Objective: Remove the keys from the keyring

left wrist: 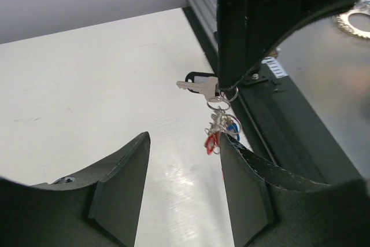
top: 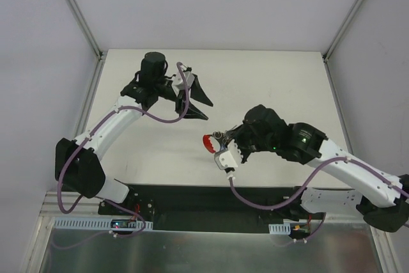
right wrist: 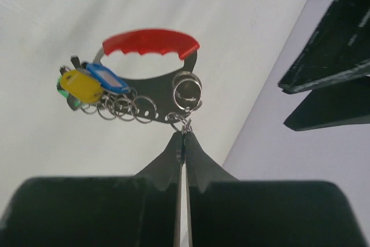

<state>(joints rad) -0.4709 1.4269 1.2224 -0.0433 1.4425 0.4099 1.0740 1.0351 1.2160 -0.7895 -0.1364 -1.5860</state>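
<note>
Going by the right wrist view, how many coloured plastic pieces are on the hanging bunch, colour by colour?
red grip: 1
yellow tag: 1
blue tag: 1
green tag, mostly hidden: 1
Total: 4

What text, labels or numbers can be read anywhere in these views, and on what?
None legible.
White ribbed piece on the black base: too blurred to tell whether it carries print.
Blue key tag and yellow key tag: no readable writing.
Silver key: any stamping is too small to make out.
</note>
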